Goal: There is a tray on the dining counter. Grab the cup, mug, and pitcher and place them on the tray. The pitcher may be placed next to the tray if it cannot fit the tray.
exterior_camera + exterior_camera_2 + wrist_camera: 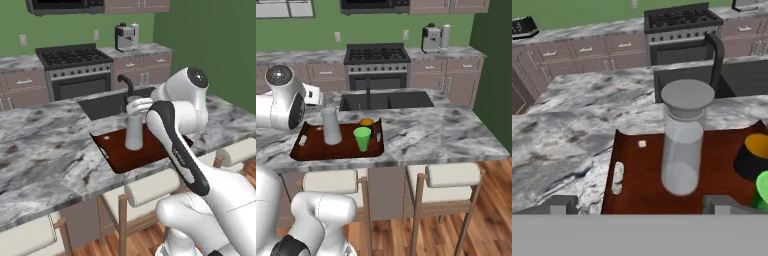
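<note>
Wide-open, my claw (641, 204) holds nothing; the pitcher (683, 142) stands upright on the tray (637, 180) straight ahead, between my fingertips' lines.

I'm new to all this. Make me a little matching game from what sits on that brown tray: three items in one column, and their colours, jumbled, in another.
Things:
1. pitcher
2. cup
3. mug

Colours:
A. black outside, orange inside
B. pale grey and see-through
C. bright green

All three stand on the tray.

Pairs: 1-B, 2-C, 3-A
</note>
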### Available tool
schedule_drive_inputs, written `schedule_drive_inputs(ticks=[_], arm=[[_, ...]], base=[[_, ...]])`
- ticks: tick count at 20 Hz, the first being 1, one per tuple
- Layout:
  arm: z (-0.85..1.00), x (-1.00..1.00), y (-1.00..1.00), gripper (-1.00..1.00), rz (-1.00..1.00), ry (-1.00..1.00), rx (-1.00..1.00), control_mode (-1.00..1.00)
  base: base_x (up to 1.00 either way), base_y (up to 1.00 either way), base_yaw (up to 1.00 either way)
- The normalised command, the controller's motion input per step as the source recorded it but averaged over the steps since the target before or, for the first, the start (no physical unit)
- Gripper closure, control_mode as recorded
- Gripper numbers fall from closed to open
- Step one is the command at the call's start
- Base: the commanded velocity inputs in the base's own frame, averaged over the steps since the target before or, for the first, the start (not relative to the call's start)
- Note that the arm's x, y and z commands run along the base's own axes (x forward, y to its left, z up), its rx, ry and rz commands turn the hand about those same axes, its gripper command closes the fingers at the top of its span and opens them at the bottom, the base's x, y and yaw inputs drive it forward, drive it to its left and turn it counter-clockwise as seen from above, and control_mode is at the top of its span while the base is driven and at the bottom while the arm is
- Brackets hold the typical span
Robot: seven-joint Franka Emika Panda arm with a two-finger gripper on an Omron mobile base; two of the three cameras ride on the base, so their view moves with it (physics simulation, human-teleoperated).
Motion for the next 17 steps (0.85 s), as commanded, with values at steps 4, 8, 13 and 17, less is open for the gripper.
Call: schedule_drive_inputs(ticks=[4, 8, 13, 17], arm=[[0.60, -1.00, -0.01, -1.00, 0.00, -0.16, 0.00, -1.00], [0.40, -1.00, -0.15, -1.00, -0.01, -0.07, 0.00, -1.00], [0.29, -1.00, -0.32, -1.00, -0.07, 0.00, 0.00, -1.00], [0.25, -0.96, -0.39, -1.00, -0.11, 0.02, 0.00, -1.00]], base=[[0.00, 0.00, 0.00], [0.00, 0.00, 0.00], [0.00, 0.00, 0.00], [0.00, 0.00, 0.00]])
